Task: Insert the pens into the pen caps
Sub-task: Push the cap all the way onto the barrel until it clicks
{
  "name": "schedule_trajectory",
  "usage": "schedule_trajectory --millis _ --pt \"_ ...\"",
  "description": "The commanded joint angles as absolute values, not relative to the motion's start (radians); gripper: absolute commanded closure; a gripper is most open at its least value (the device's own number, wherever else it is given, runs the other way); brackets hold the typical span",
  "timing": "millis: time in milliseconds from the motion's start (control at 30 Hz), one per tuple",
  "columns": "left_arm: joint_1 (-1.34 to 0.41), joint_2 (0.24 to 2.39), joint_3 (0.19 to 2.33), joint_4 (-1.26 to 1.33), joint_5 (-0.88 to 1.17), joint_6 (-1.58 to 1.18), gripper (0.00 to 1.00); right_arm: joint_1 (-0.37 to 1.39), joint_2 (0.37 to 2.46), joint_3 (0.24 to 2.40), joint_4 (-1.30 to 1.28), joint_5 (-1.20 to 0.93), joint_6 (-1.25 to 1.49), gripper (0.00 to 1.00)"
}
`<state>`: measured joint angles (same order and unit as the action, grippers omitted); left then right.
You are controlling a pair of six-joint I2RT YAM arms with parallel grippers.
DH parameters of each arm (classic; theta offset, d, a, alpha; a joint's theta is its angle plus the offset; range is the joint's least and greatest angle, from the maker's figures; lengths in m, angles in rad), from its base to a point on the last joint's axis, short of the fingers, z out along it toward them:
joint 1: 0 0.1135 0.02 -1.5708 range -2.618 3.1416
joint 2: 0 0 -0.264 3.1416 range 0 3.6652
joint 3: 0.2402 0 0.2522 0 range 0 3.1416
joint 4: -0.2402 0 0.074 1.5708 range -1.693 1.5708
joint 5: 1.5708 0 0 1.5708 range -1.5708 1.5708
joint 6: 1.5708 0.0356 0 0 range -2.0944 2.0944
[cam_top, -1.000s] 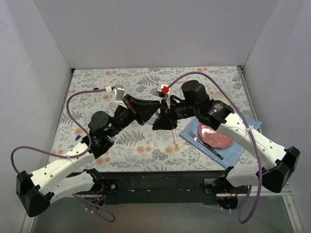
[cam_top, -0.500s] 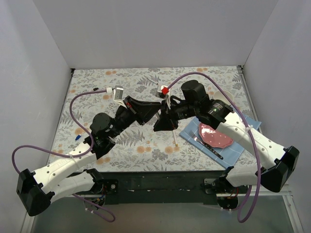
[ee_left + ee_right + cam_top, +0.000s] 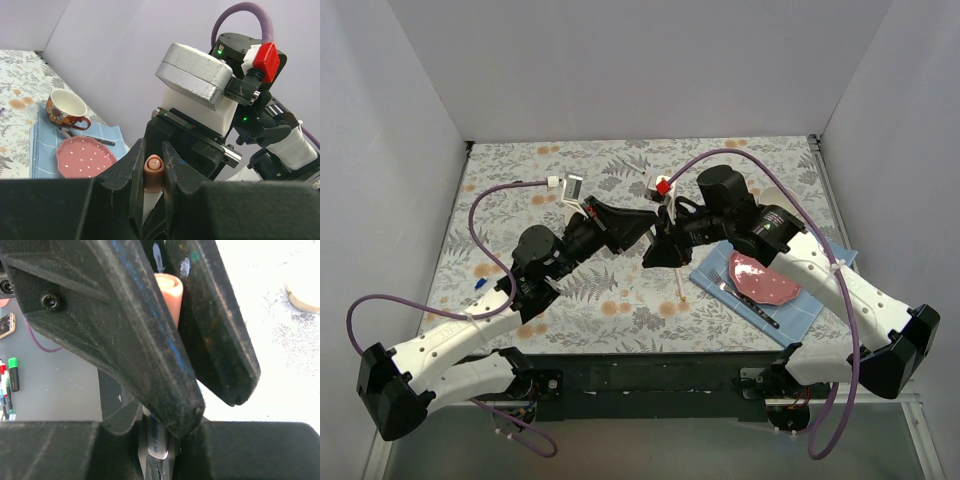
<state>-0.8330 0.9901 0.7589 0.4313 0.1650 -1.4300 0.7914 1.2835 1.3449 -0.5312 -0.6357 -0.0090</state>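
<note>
My two grippers meet tip to tip above the middle of the flowered cloth. The left gripper (image 3: 647, 224) is shut on an orange-pink pen cap (image 3: 154, 172), whose closed end faces the left wrist camera. A white barrel (image 3: 146, 206) runs into the cap from below. The right gripper (image 3: 657, 248) is shut on that pen, whose white printed barrel (image 3: 160, 439) sits between its jaws. In the right wrist view the cap (image 3: 170, 292) shows between the left gripper's fingers (image 3: 150, 335). Another pale pen (image 3: 680, 284) lies on the cloth under the right gripper. A small blue piece (image 3: 480, 284) lies at the far left.
On the right lies a blue napkin (image 3: 807, 310) carrying a pink dotted plate (image 3: 763, 281) and grey cutlery (image 3: 748, 303). A red flowered cup (image 3: 66, 107) stands behind the plate. White walls enclose the table on three sides. Purple cables loop off both arms.
Both arms have drifted slightly to the right, grippers still pressed together. The left arm's elbow and cable moved right and forward. Both grips are unchanged.
</note>
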Motion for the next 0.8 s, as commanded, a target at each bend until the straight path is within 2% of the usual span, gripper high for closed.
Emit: schedule_trajectory --millis 0,367,600,700,733,767 --pt "-0.95 1.074 0.624 -0.006 0.63 -1.5 1.0 0.727 1.27 1.542 0.13 -0.44 -0.008 0.99" --pt "-0.953 1.092 0.577 0.173 0.646 -1.575 1.0 0.726 1.324 1.598 0.187 -0.486 0.087 0.99" --pt "-0.976 1.091 0.568 0.181 0.627 -1.571 1.0 0.726 1.348 1.614 0.198 -0.501 0.104 0.99" --pt "-0.97 1.054 0.642 0.118 0.589 -1.543 1.0 0.729 1.362 1.623 0.121 -0.549 0.084 0.99" --pt "-0.962 1.046 0.675 0.08 0.569 -1.526 0.95 0.73 1.356 1.602 0.112 -0.56 0.078 0.99" --pt "-0.951 1.039 0.719 0.007 0.545 -1.513 0.81 0.73 1.329 1.533 0.115 -0.577 0.074 0.99"
